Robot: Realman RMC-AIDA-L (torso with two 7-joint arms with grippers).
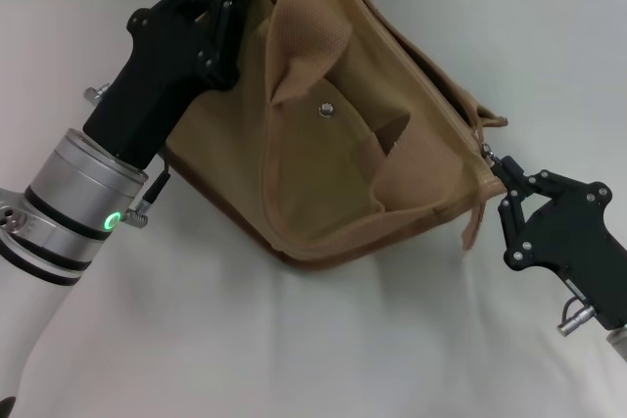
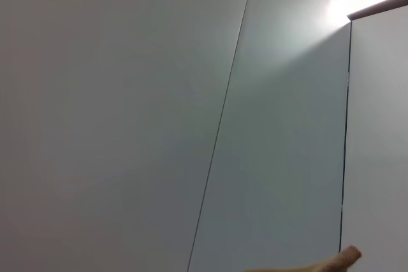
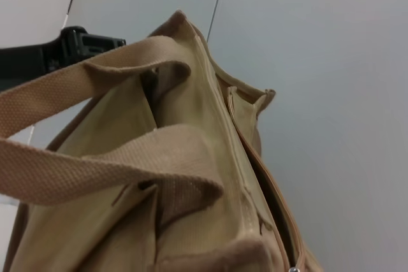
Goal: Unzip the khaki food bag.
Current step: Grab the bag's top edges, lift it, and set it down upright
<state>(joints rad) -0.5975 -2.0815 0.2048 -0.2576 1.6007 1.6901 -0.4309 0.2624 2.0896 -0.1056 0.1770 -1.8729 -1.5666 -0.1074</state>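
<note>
Two black hands at work on the big tan canvas food bag [image 1: 343, 134], near the far edge of the white bench [image 1: 294, 340]. Left hand [image 1: 217, 26] closed on the bag's far end. Right hand [image 1: 509, 188] at the near end, pinching the zipper's silver pull [image 1: 484, 152]. Best to hold firm, then pull straight along the zipper.
</note>
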